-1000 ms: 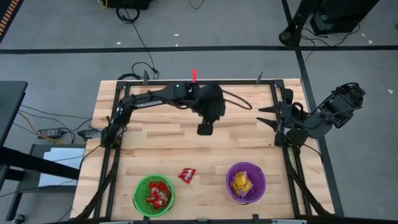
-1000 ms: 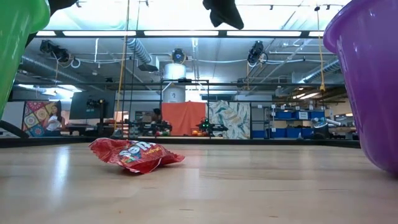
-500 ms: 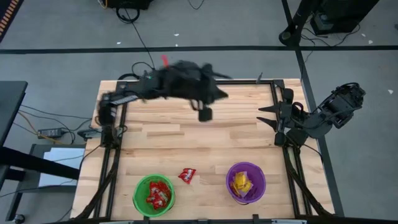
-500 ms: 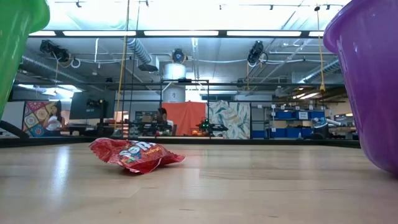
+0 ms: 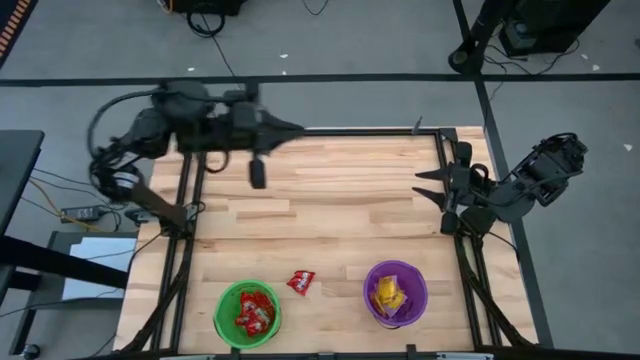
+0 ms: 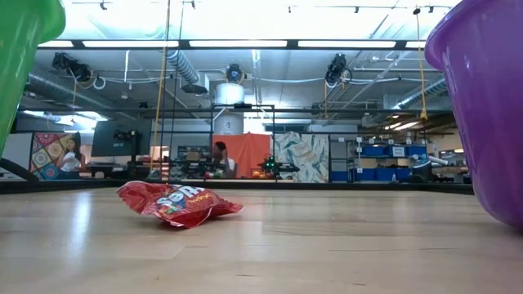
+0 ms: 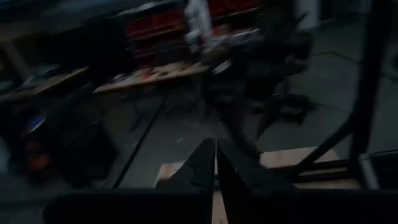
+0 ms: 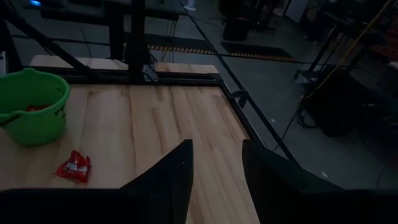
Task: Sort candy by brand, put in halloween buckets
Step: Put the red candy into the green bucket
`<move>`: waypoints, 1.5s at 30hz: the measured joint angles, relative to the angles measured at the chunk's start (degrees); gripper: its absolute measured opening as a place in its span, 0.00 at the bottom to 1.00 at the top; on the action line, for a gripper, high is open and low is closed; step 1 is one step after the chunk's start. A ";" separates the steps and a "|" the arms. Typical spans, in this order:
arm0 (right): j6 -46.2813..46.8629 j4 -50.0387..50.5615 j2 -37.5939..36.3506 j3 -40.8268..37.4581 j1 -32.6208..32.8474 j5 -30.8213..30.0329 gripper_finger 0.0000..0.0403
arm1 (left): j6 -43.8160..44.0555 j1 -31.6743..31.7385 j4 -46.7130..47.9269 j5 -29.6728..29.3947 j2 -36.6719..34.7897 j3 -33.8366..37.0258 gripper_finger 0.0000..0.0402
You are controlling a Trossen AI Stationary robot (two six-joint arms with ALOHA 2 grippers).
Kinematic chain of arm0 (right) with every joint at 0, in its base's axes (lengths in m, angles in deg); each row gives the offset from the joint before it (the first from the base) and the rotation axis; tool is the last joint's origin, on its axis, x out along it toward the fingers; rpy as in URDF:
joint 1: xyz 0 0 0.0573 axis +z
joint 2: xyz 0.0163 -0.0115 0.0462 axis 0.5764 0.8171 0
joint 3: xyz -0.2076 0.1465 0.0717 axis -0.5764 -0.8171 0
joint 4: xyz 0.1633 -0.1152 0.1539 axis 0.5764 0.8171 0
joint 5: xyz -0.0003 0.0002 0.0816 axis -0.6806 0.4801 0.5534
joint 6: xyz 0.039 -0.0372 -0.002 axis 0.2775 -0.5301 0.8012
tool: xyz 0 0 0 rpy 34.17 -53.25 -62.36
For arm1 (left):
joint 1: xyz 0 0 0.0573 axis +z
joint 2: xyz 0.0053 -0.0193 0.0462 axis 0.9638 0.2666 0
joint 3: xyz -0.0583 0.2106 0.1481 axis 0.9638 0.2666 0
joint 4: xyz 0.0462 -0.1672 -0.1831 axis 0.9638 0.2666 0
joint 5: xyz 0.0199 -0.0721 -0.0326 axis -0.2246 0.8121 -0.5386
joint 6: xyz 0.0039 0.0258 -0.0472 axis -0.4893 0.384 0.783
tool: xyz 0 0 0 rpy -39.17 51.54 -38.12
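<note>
One red candy packet (image 5: 300,282) (image 6: 180,204) (image 8: 74,167) lies flat on the wood between the two buckets. The green bucket (image 5: 247,312) (image 8: 31,106) stands near the table's near edge and holds red packets. The purple bucket (image 5: 395,293) (image 6: 482,98) stands to its right and holds yellow ones. My left gripper (image 5: 298,128) (image 7: 216,165) is shut and empty, up over the table's far-left edge, pointing level. My right gripper (image 5: 420,187) (image 8: 214,146) waits open at the table's right edge.
A black frame rail (image 5: 360,130) runs round the table's edges. Bare wood (image 5: 330,215) stretches between the arms and the buckets. Cables (image 5: 215,50) lie on the floor beyond the far edge.
My left arm has swung fast from above the middle of the table's far half toward the far-left corner, and has left the low view's top. The red packet and both buckets have stayed where they were.
</note>
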 joint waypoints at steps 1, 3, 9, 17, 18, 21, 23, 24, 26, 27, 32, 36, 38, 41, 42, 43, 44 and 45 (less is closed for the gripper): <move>-0.13 0.12 0.04 0.00 0.00 0.09 0.37 | 0.79 -0.05 -0.11 -1.84 -2.58 3.51 0.06; -0.21 0.10 0.10 0.00 0.00 0.10 0.37 | 2.61 -0.05 -4.20 -4.45 -8.16 12.60 0.06; -0.71 -0.70 0.11 0.00 0.00 0.01 0.37 | 5.98 -0.09 -30.70 -4.88 -25.47 47.44 0.06; 0.04 -2.05 0.32 0.00 0.00 0.08 0.37 | 11.67 -0.05 -43.10 1.93 -39.59 74.29 0.06; 0.38 -2.20 0.32 0.00 0.00 0.12 0.37 | 12.22 -0.09 -43.29 2.96 -40.46 76.03 0.06; 2.35 -2.41 0.59 0.00 -0.10 0.11 0.37 | 14.24 -0.29 -45.23 3.77 -42.68 81.00 0.06; 3.46 -2.40 1.19 0.00 -0.11 0.12 0.37 | 15.46 -0.56 -46.91 2.84 -43.33 84.65 0.06; 3.80 -2.39 1.53 0.00 -0.11 0.10 0.37 | 15.72 -0.72 -48.26 2.22 -43.55 86.58 0.06; 4.29 -2.40 2.63 0.00 -0.11 0.10 0.37 | 15.91 -0.82 -51.77 1.68 -43.95 90.86 0.06; 4.44 -2.42 3.26 0.00 -0.13 0.10 0.37 | 16.41 -0.82 -53.96 1.68 -44.14 92.55 0.06; 4.66 -2.45 7.59 0.00 -0.98 0.14 0.37 | 22.09 -0.82 -61.66 2.13 -44.14 100.55 0.06; 5.86 -4.24 11.82 0.00 -2.92 0.19 0.37 | 23.46 -0.81 -65.16 5.06 -44.27 103.14 0.06; 5.48 -5.22 14.25 0.00 -4.02 0.40 0.37 | 23.09 -0.82 -64.96 7.90 -43.87 103.35 0.06; 4.13 -7.51 18.01 0.00 -5.68 1.87 0.37 | 22.60 -0.82 -64.96 13.42 -42.72 103.35 0.06; 3.74 -8.48 19.23 0.00 -6.20 2.68 0.37 | 21.53 -0.82 -65.18 15.22 -42.18 103.33 0.06; 3.11 -9.62 20.45 0.00 -6.76 3.72 0.37 | 20.75 -0.82 -65.20 16.76 -41.59 103.32 0.06; 2.52 -11.16 21.71 0.00 -7.35 5.13 0.37 | 19.84 -0.82 -65.03 17.99 -41.07 103.33 0.06; 1.66 -12.70 22.97 0.00 -7.93 6.70 0.37 | 19.15 -0.82 -64.91 18.42 -40.52 103.35 0.06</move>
